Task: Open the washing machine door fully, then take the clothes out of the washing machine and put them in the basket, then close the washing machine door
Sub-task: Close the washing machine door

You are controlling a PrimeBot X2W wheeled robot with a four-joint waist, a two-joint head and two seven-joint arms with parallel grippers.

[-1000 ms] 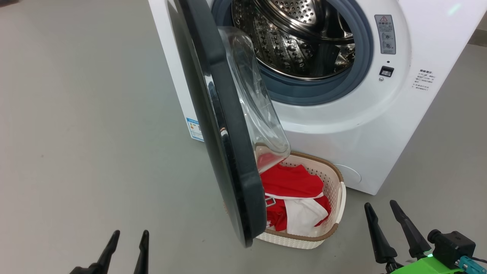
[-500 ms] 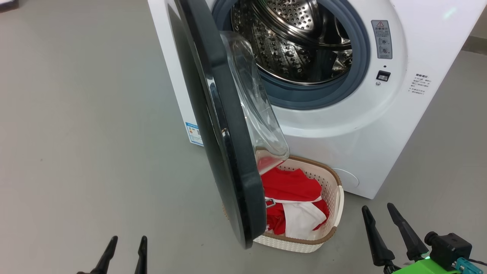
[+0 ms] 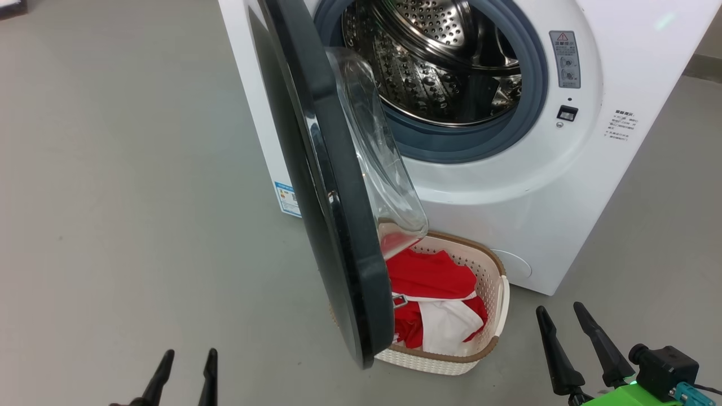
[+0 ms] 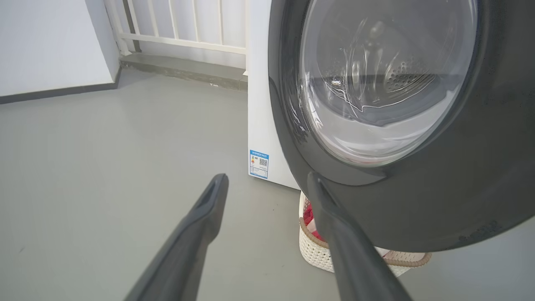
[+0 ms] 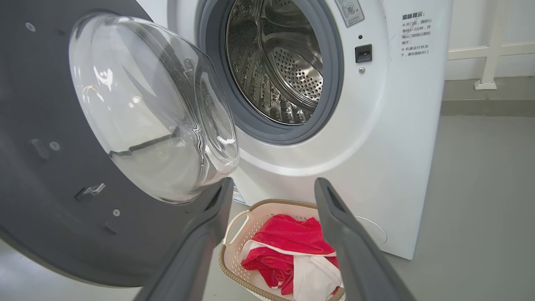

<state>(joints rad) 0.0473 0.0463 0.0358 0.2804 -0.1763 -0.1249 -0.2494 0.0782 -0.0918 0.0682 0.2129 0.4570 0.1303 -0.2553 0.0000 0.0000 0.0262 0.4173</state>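
Note:
The washing machine [image 3: 507, 186] stands with its steel drum [image 3: 440, 62] showing nothing inside. The washing machine door [image 3: 333, 186], black-rimmed with a bulging glass bowl [image 5: 146, 113], hangs open, edge-on to the head view. Below it sits the basket [image 3: 499, 293] on the floor, with the red and white clothes [image 3: 434, 299] lying in it. My left gripper [image 3: 186, 361] is open at the lower left, on the door's outer side [image 4: 459, 175]. My right gripper [image 3: 561, 318] is open at the lower right, just right of the basket [image 5: 234, 225], with nothing between its fingers.
Grey floor [image 3: 113, 197] spreads wide on the left of the machine. A blue sticker [image 4: 259, 164] marks the machine's side. A white railing [image 4: 184, 25] and a wall stand behind, and a low ledge runs along the back right [image 5: 485, 100].
The head camera shifted slightly over the last second, so the machine sits a little lower in view. Both grippers stay open and nearly still.

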